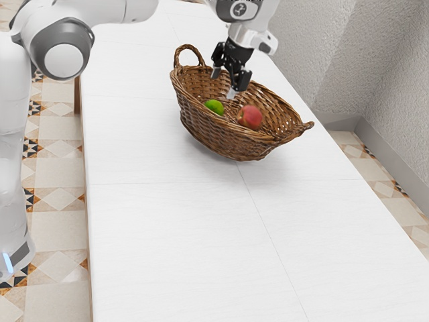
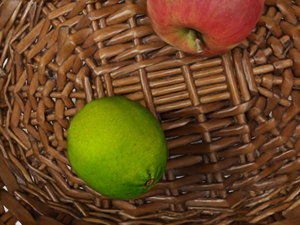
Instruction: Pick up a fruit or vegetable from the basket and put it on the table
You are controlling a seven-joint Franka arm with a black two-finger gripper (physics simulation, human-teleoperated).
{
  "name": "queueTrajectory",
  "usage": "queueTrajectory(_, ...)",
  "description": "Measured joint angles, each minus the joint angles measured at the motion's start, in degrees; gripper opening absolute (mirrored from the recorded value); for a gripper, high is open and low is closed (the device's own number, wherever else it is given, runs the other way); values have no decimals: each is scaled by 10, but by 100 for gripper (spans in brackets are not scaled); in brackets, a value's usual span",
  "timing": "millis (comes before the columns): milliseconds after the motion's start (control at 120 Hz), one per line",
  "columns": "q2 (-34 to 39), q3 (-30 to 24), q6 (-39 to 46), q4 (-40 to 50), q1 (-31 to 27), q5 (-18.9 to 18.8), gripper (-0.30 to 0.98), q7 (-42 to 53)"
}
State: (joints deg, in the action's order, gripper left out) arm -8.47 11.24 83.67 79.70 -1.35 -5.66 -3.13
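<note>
Lime [image 2: 117, 147] and apple [image 2: 206, 23] lie inside the wicker basket [image 1: 231, 144], apart, with bare weave between them. The lime is slightly oblong, its long axis running through the small scar at its stem end; that end points roughly crosswise to the line toward the apple. The apple's stalk hollow is turned partly to the lime's side. My gripper [image 1: 224, 83] is over the basket, released, its fingers spread, nothing between them.

The lime sits by the basket wall nearer the exterior view's left; the rim rises around both fruits, so the way out is upward. One looped handle [image 1: 190, 48] stands at the far end, the other [image 1: 306, 125] near the worktop's long edge on the exterior view's right. The widest room on the worktop [image 1: 167, 248] stretches from the basket toward the exterior view's bottom and left.

The surface is white, with thin seams. Beyond it are rough pale walls [image 1: 375, 74], a grey skirting [image 1: 395, 154] and patterned floor tiles [image 1: 57, 174].
</note>
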Motion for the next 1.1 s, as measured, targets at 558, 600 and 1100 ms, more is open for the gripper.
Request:
queueTrajectory(558,-11,31,53,26,-10,23,69,15)
queueTrajectory(600,-15,31,56,24,-15,24,69,17)
queueTrajectory(1100,-42,27,72,13,-21,38,69,25)
